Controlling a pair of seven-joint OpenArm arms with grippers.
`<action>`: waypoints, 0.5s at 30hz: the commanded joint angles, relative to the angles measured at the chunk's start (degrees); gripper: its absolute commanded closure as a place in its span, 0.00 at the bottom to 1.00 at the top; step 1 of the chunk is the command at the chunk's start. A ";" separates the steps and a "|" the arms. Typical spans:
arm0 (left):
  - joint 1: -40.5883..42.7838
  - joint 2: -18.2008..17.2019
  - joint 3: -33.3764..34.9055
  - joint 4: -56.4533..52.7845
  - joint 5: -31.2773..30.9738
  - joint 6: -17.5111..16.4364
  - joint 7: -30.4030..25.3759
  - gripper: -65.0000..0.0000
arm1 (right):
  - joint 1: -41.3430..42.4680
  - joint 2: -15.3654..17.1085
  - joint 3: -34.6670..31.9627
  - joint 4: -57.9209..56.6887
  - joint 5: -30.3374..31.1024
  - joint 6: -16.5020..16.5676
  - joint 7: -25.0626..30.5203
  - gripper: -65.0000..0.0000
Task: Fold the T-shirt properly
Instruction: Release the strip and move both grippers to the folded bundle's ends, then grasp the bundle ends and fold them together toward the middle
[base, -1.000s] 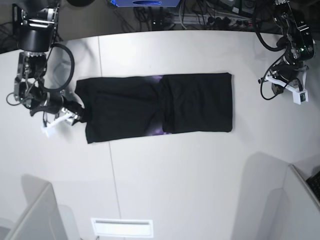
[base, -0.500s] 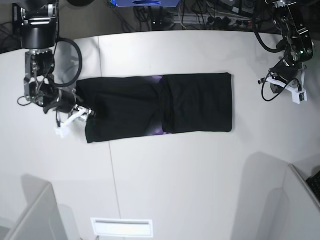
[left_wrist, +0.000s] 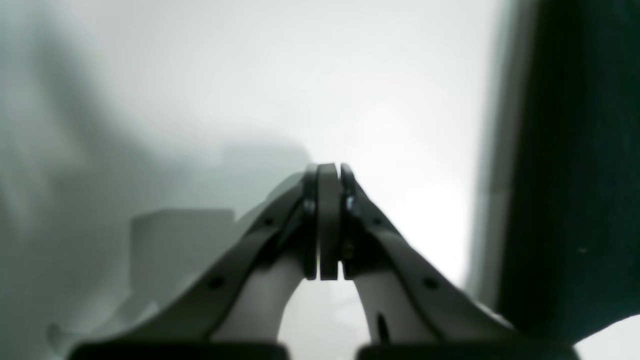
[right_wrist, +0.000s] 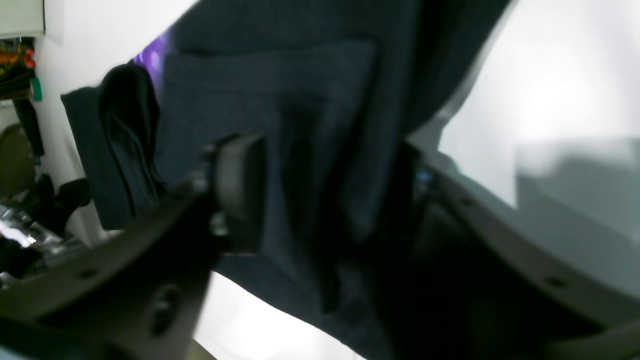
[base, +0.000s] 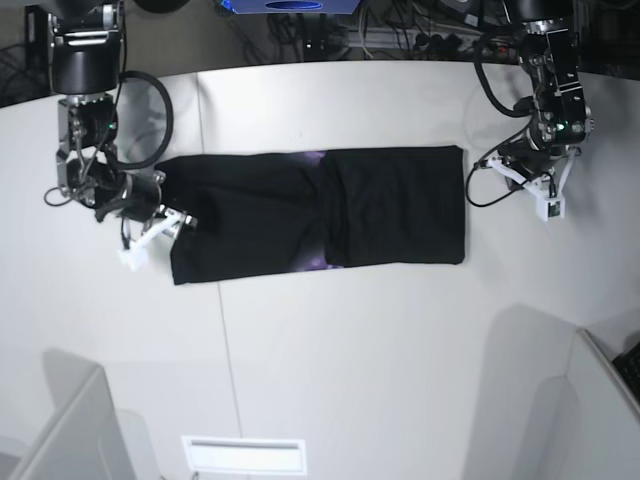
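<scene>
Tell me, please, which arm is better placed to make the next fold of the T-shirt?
The right. The right gripper already straddles the T-shirt edge, fabric between its fingers, while the left gripper is shut, beside the far end.

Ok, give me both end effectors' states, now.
Left end effector: shut, holding nothing, off the T-shirt.
Right end effector: jaws open around the T-shirt's edge, not yet clamped.

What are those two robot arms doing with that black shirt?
They are folding the T-shirt, which lies flat in a long strip on the white table. The right gripper is at one end with cloth between its jaws. The left gripper is shut and empty, off the shirt's other end.
</scene>
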 joint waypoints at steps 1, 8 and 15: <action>-0.71 -0.70 -0.30 0.93 0.37 0.01 -1.07 1.00 | -0.21 0.51 -0.28 -0.23 -2.11 -0.84 -2.38 0.60; -3.43 -0.17 4.18 -1.18 0.46 0.01 -1.07 1.00 | 0.31 0.59 0.24 -0.23 -4.83 -1.02 -2.38 0.99; -6.25 -0.08 7.17 -5.93 0.46 0.01 -1.07 1.00 | 1.63 -2.04 -0.02 2.41 -17.05 -1.10 -2.29 1.00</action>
